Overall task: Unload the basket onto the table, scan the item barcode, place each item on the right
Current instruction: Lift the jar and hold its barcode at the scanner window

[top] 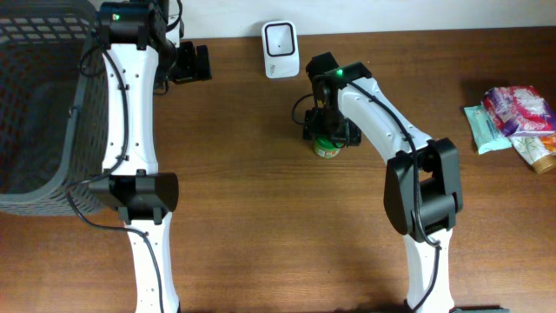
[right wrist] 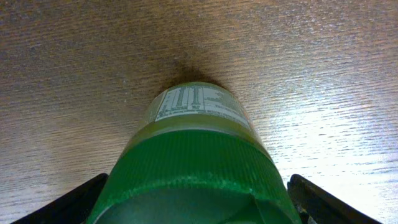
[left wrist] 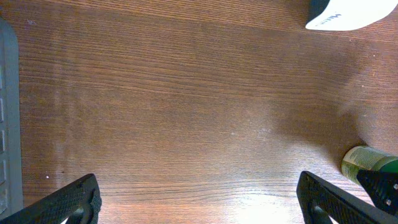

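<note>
The item is a jar with a green ribbed lid [top: 327, 149] and a pale printed label [right wrist: 198, 104], standing upright on the wooden table just in front of the white barcode scanner [top: 281, 49]. My right gripper [top: 328, 130] is straight above it. In the right wrist view its black fingers [right wrist: 298, 190] stand on either side of the lid [right wrist: 199, 162] with a thin gap, open [right wrist: 198, 190]. My left gripper [top: 204, 63] is at the back left, open over bare wood [left wrist: 199, 199]. The jar [left wrist: 367, 163] and the scanner [left wrist: 348, 12] show at the right edge of that view.
A dark mesh basket [top: 35, 104] fills the left end of the table; its grey rim [left wrist: 6, 124] shows in the left wrist view. Several packets and a tube [top: 512, 117] lie at the far right.
</note>
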